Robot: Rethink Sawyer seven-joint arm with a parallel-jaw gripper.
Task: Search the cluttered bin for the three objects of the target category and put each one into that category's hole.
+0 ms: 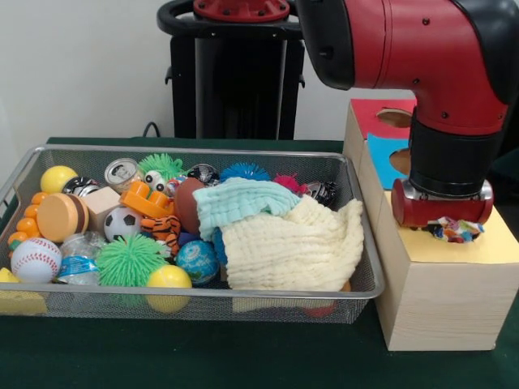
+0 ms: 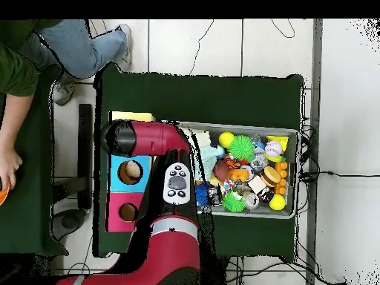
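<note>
The gripper (image 1: 454, 228) clamps a crinkly multicoloured object (image 1: 456, 230) just above the box's yellow panel (image 1: 495, 247); released here, over the panel's hole, it could drop in

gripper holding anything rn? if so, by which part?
Probably: a small multicolored object shows right under the arm's end, above the box's yellow section. The fingers are hidden, so the hold and its place on the object cannot be told.

The gripper's (image 1: 455, 228) fingers are buried in a small multicoloured object (image 1: 456, 230) at lower right of the front view, perhaps a crumpled wrapper. Cloths (image 1: 280, 235) hide the wire bin's (image 1: 203, 297) right half. In the overhead view, the arm (image 2: 148, 138) covers the box's (image 2: 117, 189) yellow section.
</note>
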